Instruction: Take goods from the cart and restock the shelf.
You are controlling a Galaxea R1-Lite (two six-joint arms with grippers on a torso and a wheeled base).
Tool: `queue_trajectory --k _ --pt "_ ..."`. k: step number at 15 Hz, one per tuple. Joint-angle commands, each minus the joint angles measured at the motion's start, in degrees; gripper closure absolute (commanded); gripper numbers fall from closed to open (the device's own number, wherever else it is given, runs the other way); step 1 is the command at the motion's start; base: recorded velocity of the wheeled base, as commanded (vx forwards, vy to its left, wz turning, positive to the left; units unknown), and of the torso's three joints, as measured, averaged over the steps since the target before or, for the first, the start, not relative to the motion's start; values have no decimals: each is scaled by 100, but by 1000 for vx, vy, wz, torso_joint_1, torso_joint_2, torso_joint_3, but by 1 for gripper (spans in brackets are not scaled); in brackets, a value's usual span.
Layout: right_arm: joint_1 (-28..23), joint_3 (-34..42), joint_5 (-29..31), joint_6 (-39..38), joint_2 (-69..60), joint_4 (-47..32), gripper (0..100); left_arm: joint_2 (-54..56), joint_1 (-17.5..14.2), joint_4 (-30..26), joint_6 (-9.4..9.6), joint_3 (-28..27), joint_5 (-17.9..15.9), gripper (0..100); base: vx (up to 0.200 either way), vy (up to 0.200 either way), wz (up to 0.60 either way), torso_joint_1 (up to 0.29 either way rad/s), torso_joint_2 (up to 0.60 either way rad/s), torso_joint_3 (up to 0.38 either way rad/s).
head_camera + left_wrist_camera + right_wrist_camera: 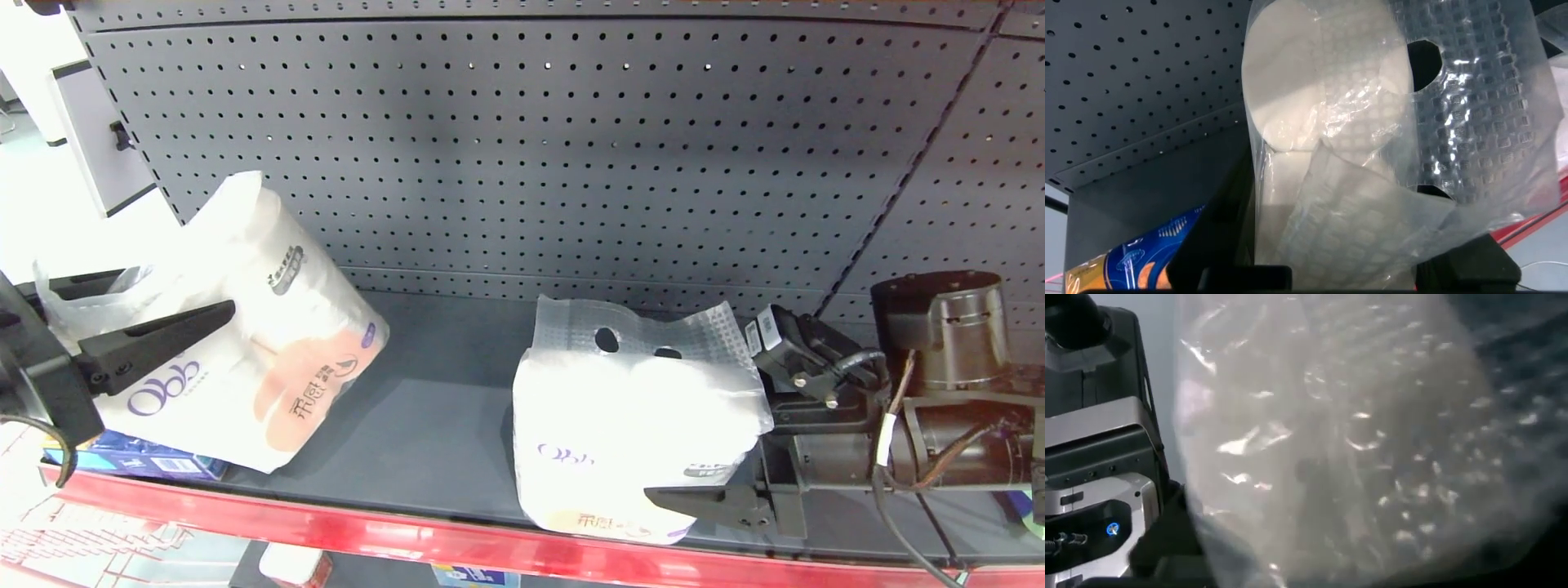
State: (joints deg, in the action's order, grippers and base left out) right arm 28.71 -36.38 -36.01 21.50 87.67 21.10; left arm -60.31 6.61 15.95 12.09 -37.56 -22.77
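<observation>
Left claw (pixel 175 292): spreading wide and gripping across the tilted white plastic-wrapped pack of paper rolls (pixel 277 343). One black finger is lying over the printed purple-and-orange face and the other is sitting behind the clear handle flap (pixel 1470 106).
Tilted pack: leaning at the left end of the dark grey metal shelf deck (pixel 433 441). Its outer bottom edge is resting on a flat blue carton (pixel 139 467), just behind the red front rim (pixel 367 531).
Right claw (pixel 702 469): sitting close against the upright white plastic-wrapped pack of paper rolls (pixel 637 425). The wrap is partly hiding the grip, but the claw is wide open.
Upright pack: standing on the deck close to the red rim, well apart from the tilted pack. The grey perforated back panel (pixel 531 163) is running behind both.
Stage, judging: the left pack is looking only half placed and not yet sitting flat.
Risk, left: letting go now is likely leaving the pack propped on the carton, so it may be rolling forward over the rim.
Risk, wrap: the slick film may be slipping, or the loose flap snagging the claw on withdrawal and dragging the pack out.
Risk, right: pulling back carelessly may be nudging the upright pack off the front edge.
</observation>
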Motion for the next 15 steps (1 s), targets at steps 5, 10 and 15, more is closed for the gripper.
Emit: queue_trajectory --k 5,10,15 --pt "-269 78 -29 -32 -444 52 0 1 -2 -4 12 12 27 100 0 0 0 0 0 0" --pt "-638 579 -20 -190 -972 61 0 -7 -2 -4 4 56 10 100 0 0 0 0 0 0" --pt "-1456 1010 -29 -208 -1824 52 0 -174 121 -4 4 12 -34 100 0 0 0 0 0 0"
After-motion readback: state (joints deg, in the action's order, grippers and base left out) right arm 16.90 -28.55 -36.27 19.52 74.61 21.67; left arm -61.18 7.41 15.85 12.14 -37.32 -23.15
